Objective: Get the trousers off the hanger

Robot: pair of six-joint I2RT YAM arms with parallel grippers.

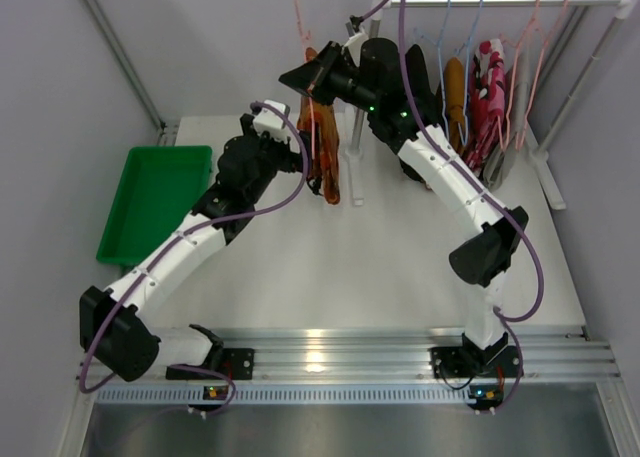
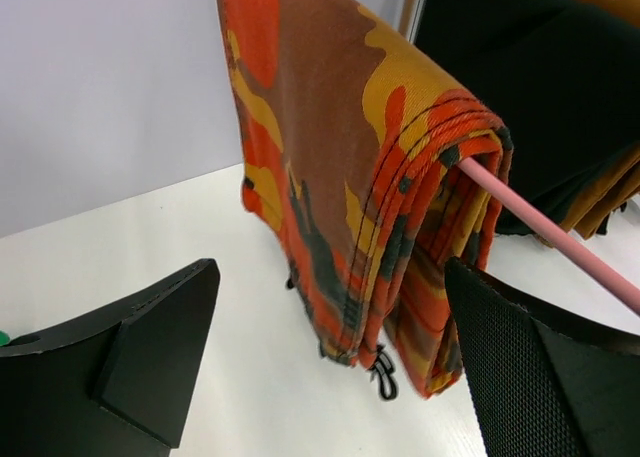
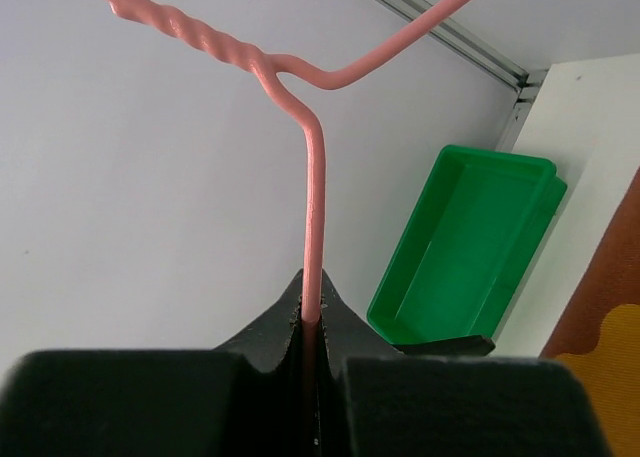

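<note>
White counter (image 1: 380, 267) inside a grey-walled cell; green plastic tray (image 1: 155, 207) on the counter's left edge, white clothes rail (image 1: 500, 1) across the back right.

Right arm: base at near right, elbow bent out to the right, forearm running up and left over the counter, wrist raised at mid-back. Right gripper (image 1: 305, 77) points left, pressed together on the thin pink wire hanger (image 1: 300, 17). Right wrist view: right gripper (image 3: 312, 322) pinches the hanger's sloping wire (image 3: 313, 207) just below the twisted neck, with the green tray (image 3: 460, 247) visible beyond.

Orange camouflage cloth trousers (image 1: 322, 147) hang folded over the hanger's lower bar, off the rail, held in the air over the back-middle of the counter. Lower edge is well clear of the counter.

Left arm: base at near left, long link reaching up and right, wrist bent toward the trousers. Left gripper (image 1: 298, 159) sits just left of the hanging cloth, high on it. Left wrist view: left gripper (image 2: 330, 317) spread wide, one finger each side of the folded orange trousers (image 2: 350, 177), pads apart from the cloth; pink bar (image 2: 560, 237) sticks out of the fold to the right.

On the rail: mustard-brown trousers (image 1: 455, 92), red-pink floral trousers (image 1: 488, 92). Black cloth (image 2: 540, 87) shows behind in the left wrist view.
</note>
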